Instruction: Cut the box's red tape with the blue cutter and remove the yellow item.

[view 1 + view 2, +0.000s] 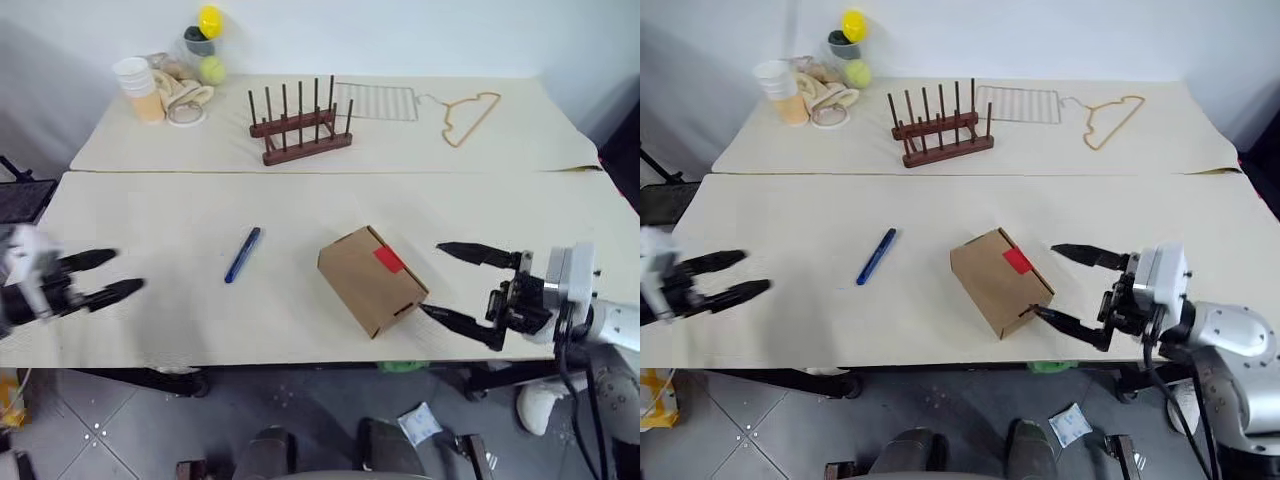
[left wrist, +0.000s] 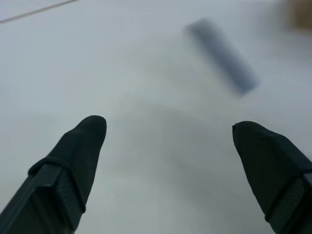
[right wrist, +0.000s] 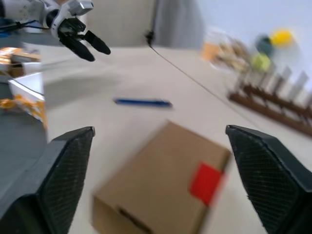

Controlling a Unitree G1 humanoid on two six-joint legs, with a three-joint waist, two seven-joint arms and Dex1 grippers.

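From the head, my left tool [image 1: 100, 276] and right tool [image 1: 462, 291] both hang spread and empty. The box [image 1: 371, 280] sits closed, red tape [image 1: 388, 260] uncut, the blue cutter [image 1: 242, 254] untouched on the pale surface [image 1: 150, 215]. My left wrist sees the cutter ahead. My right wrist looks over the box. I judge that fetching the cutter comes next.
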